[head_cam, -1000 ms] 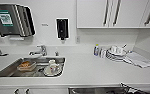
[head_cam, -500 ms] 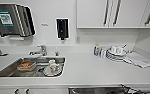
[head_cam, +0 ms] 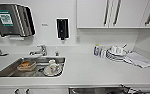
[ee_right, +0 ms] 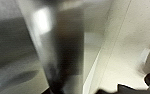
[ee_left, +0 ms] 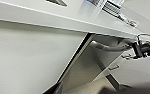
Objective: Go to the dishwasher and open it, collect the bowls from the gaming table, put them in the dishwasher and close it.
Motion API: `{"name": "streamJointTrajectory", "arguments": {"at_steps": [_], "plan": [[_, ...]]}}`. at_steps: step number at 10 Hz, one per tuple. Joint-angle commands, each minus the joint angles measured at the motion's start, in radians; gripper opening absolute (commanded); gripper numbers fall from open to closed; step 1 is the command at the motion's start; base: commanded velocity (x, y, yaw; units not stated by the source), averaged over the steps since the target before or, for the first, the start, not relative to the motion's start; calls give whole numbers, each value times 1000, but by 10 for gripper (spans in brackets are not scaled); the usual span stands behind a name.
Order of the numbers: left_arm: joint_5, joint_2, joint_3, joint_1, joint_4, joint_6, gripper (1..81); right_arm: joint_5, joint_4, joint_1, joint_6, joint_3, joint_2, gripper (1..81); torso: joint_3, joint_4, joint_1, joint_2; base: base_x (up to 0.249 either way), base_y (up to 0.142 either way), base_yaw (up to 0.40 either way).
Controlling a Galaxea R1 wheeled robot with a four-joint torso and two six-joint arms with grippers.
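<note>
A black, jointed section of the robot's right arm (ee_left: 143, 47), ringed by a collar and trailed by thin dark cabling, shows in the left wrist view; black cabling (head_cam: 129, 89) edges the head view.

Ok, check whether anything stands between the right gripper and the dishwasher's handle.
Nothing visible does. In the left wrist view the right gripper sits at the end of the bar handle on the dishwasher, just under the counter edge. Whether it touches the bar cannot be told.

The green label on the towel dispenser (head_cam: 12, 21) is unreadable.
</note>
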Motion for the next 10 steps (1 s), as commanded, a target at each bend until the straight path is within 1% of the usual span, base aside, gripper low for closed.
{"name": "streamJointTrajectory", "arguments": {"at_steps": [1,2,3,4,6,8,9,10], "plan": [[-6,-40,13,-81,8,-1,811,-101,8,93,11,52,-88,811,0,0,0,0,0,0,0],[-7,-38,13,-81,5,-1,811,-126,-7,90,11,62,-111,811,0,0,0,0,0,0,0],[-7,-38,14,-83,3,-1,811,-127,-15,81,11,72,-128,811,0,0,0,0,0,0,0],[-6,-39,13,-83,3,-1,811,-153,-30,78,11,78,-137,811,0,0,0,0,0,0,0],[-7,-44,16,-83,3,-1,811,-190,-58,70,16,72,-130,811,0,0,0,0,0,0,0],[-7,-44,13,-83,3,-1,811,-204,-84,55,28,53,-108,811,0,0,0,0,0,0,0],[-7,-43,13,-83,5,-1,811,-224,-104,52,40,44,-95,811,0,0,0,0,0,0,0],[-6,-43,13,-83,2,-1,811,-241,-137,47,67,47,-87,811,0,0,0,0,0,0,0]]}}
